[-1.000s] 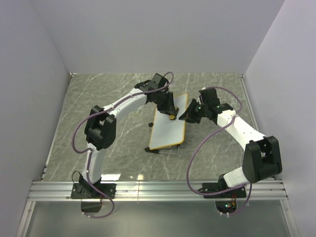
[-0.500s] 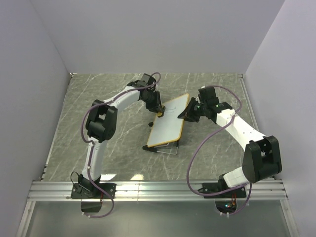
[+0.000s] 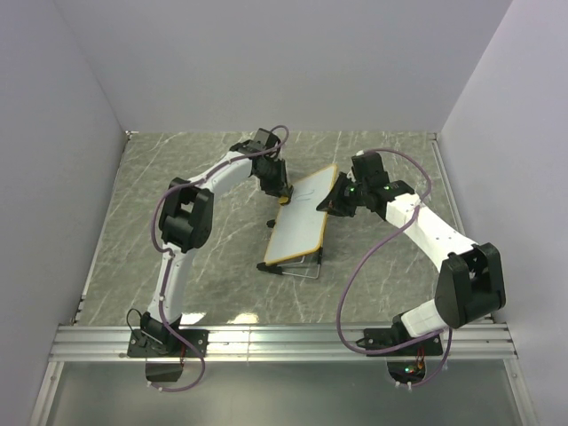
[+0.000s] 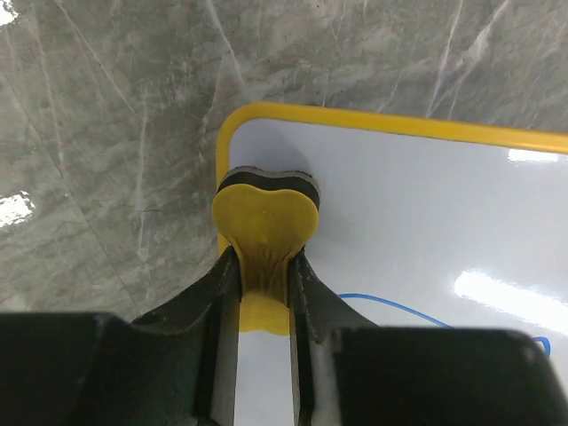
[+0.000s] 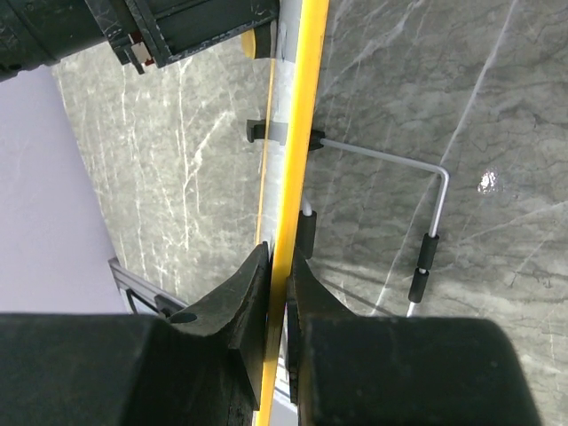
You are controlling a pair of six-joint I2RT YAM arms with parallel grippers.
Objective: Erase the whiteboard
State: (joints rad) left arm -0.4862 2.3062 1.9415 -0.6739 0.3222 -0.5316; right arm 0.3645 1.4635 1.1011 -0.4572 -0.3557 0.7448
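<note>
Now, on your left, the left gripper (image 4: 264, 268) is closed tight around a small yellow bone-shaped eraser (image 4: 264, 213). It is pressed on the corner of the tilted, yellow-framed white rectangular whiteboard (image 4: 426, 195), mid-table. 1 blue stroke (image 4: 390, 307) shows unwiped. On your right, the right gripper (image 5: 277, 271) pinches the frame edge. Push too hard and the whiteboard may slip that pinch or fold its wire stand (image 5: 390, 158).

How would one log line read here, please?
left: shut on eraser, board corner | right: shut on board edge | blue mark present
</note>
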